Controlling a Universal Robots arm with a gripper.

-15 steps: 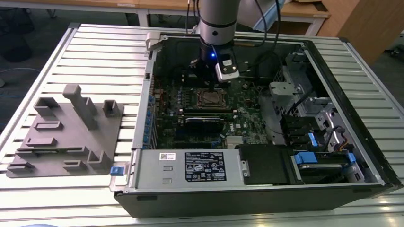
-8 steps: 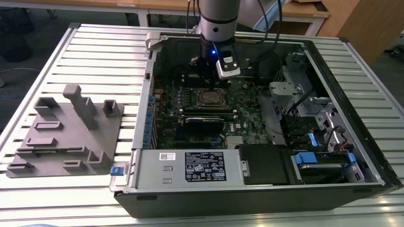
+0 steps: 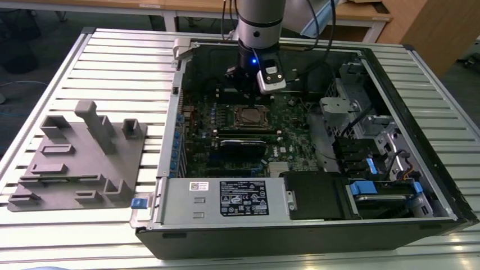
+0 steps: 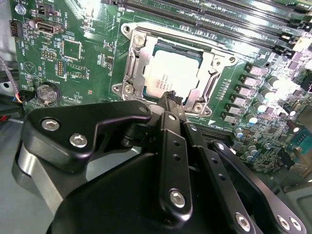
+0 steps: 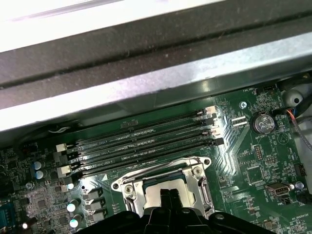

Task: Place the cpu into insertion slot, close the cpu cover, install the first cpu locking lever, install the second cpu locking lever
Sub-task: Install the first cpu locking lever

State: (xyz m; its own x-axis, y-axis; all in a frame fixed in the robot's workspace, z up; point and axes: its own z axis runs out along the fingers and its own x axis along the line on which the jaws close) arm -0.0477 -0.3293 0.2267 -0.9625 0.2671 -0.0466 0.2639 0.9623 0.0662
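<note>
The cpu [image 4: 168, 75] lies flat in the insertion slot [image 3: 251, 117] on the green board of the open computer case. The silvery cpu cover [image 4: 213, 62] lies down around the chip, whose dull metal top shows through its window. My gripper [image 4: 170, 97] hovers just above the slot's edge, fingers together and holding nothing. In the first wrist view the gripper [image 5: 167, 196] sits over the cover [image 5: 197, 187]. In the exterior view the gripper [image 3: 241, 90] hangs over the slot's far side. I cannot tell how the locking levers stand.
Long black memory slots [image 5: 146, 141] run beside the socket, with the case wall [image 5: 146, 73] beyond them. A power supply box [image 3: 225, 197] and drive cages [image 3: 360, 129] crowd the case. A grey fixture block [image 3: 78, 157] stands on the slatted table at the exterior view's left.
</note>
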